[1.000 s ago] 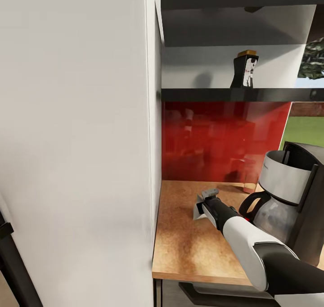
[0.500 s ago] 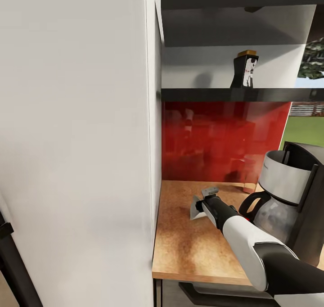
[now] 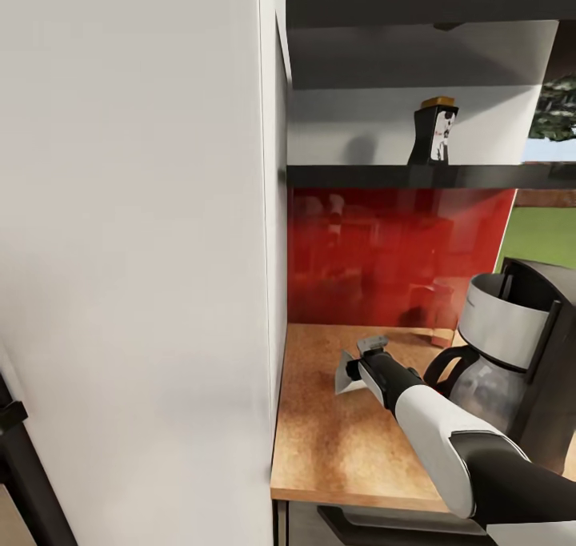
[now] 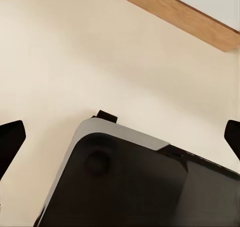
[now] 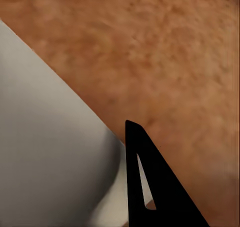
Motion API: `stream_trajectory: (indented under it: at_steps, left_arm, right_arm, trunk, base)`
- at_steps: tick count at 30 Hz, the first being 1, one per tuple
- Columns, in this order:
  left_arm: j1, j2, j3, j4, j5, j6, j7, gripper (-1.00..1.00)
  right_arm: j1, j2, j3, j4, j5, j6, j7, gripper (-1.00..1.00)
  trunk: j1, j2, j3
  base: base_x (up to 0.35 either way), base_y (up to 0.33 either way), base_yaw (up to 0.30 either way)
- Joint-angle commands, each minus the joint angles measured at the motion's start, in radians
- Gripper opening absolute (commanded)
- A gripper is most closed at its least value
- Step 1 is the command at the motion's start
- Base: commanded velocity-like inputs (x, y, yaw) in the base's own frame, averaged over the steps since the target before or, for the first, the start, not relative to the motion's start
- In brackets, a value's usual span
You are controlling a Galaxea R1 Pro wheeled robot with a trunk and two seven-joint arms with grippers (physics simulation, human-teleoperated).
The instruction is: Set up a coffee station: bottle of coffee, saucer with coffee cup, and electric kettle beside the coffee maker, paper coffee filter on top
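Gripping 1 white paper filter (image 3: 347,374), the right gripper (image 3: 362,363) holds it just above the countertop (image 3: 336,442), the cone's flat face tilted up toward the cabinet side. 1 coffee maker (image 3: 516,346) stands upright at right. 1 coffee bottle (image 3: 434,134) stands upright on the shelf (image 3: 416,176). Left gripper fingers (image 4: 10,142) are spread, empty.
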Motion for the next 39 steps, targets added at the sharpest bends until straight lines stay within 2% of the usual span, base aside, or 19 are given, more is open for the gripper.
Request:
stream_trajectory:
  at_steps: [1,11,20,39]
  left_arm:
    - [0.000,0.000,-0.001,-0.001,0.002,-0.002,0.002,1.00]
    - [0.000,0.000,-0.001,-0.001,0.002,-0.002,0.002,1.00]
    - [0.000,0.000,-0.001,-0.001,0.002,-0.003,0.002,1.00]
    - [0.000,0.000,-0.001,-0.001,0.001,-0.005,0.002,1.00]
  right_arm:
    - [0.000,0.001,-0.002,-0.003,0.006,0.005,0.000,-1.00]
    - [0.000,0.005,-0.012,-0.024,0.002,-0.013,0.002,-1.00]
    - [0.000,0.004,-0.011,-0.107,0.002,-0.013,0.006,-1.00]
    - [-0.001,0.004,-0.011,-0.122,0.000,-0.027,0.011,-1.00]
  trunk:
    - [-0.004,0.006,0.002]
    - [-0.042,0.076,0.033]
    - [-0.077,0.139,0.062]
    - [-0.150,0.272,0.121]
  base:
    - [0.000,0.000,0.000]
    - [0.000,0.000,0.000]
    - [0.000,0.000,0.000]
    - [0.000,0.000,0.000]
